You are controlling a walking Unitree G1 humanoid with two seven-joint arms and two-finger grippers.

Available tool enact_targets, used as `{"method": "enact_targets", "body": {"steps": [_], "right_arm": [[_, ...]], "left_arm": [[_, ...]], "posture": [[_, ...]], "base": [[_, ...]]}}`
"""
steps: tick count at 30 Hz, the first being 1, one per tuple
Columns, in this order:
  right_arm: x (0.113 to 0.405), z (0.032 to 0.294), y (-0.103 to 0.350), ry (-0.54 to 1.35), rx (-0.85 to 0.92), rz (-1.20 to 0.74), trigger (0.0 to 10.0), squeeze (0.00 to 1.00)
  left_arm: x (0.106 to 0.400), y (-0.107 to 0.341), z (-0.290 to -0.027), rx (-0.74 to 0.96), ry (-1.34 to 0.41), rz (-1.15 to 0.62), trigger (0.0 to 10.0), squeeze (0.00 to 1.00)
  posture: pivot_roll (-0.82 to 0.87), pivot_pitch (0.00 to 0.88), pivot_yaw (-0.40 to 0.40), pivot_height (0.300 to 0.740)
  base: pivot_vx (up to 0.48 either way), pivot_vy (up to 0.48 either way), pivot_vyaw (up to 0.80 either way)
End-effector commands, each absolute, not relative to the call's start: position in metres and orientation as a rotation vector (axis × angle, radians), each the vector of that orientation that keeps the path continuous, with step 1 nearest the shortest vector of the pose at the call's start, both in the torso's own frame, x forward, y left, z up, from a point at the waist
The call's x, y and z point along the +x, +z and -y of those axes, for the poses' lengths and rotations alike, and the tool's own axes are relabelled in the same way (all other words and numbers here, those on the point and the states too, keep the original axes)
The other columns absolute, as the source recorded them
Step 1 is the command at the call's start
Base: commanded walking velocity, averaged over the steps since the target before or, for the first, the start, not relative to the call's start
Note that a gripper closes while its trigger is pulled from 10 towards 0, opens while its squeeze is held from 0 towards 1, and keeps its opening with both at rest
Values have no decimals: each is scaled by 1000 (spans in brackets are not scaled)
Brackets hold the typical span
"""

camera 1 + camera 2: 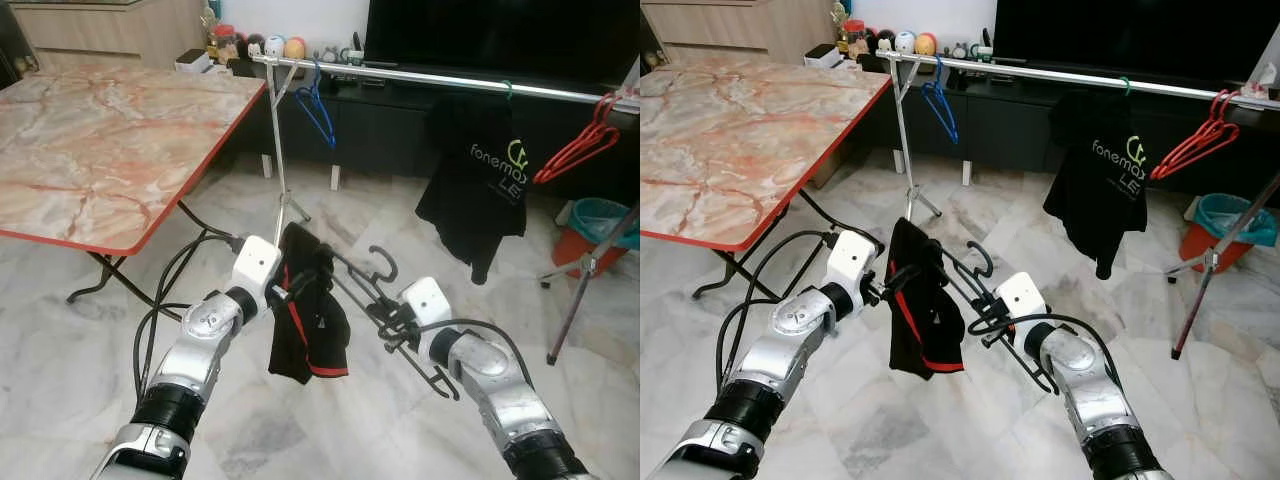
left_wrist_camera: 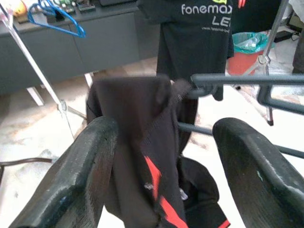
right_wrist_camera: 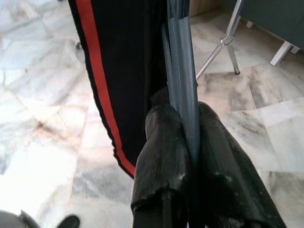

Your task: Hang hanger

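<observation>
A dark grey hanger [image 1: 362, 288] is held low over the floor between my arms, its hook [image 1: 386, 262] pointing up. A black garment with red stripes [image 1: 310, 335] drapes over its left end. My right gripper [image 1: 396, 326] is shut on the hanger's bars, which the right wrist view shows pinched between the fingers [image 3: 164, 142]. My left gripper [image 1: 287, 288] sits at the garment's top edge. In the left wrist view its fingers [image 2: 90, 161] stand wide open with the cloth [image 2: 142, 142] between them. The silver clothes rail [image 1: 440, 80] runs across the back.
On the rail hang a blue hanger [image 1: 316, 105], a black printed T-shirt [image 1: 480, 180] and red hangers [image 1: 580, 145]. A marble-topped table [image 1: 90, 150] stands at the left. The rail's legs [image 1: 285, 195] and a teal and orange bin [image 1: 598, 228] stand on the floor.
</observation>
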State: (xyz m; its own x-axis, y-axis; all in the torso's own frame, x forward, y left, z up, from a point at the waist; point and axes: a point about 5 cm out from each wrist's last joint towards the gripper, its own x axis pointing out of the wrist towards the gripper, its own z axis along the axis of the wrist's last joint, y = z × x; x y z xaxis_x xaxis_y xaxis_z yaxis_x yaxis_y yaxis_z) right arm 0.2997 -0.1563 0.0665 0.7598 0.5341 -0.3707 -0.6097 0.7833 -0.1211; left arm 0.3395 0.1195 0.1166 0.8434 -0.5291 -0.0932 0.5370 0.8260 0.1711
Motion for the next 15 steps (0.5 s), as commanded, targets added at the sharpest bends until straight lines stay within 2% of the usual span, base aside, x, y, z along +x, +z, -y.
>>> {"method": "enact_targets", "body": {"steps": [1,9,15], "right_arm": [[300,154,77,647,-260,-290,0,0],[298,160,85,650,-284,-288,0,0],[298,154,90,675,-288,-276,0,0]], "left_arm": [[340,116,-126,217,-546,-33,10000,0],[341,106,-133,226,-536,-82,10000,0],[340,97,-134,237,-563,-120,10000,0]], "posture": [[60,0,-1,740],[50,0,0,740],[47,0,2,740]], "base": [[0,0,0],[0,0,0],[0,0,0]]}}
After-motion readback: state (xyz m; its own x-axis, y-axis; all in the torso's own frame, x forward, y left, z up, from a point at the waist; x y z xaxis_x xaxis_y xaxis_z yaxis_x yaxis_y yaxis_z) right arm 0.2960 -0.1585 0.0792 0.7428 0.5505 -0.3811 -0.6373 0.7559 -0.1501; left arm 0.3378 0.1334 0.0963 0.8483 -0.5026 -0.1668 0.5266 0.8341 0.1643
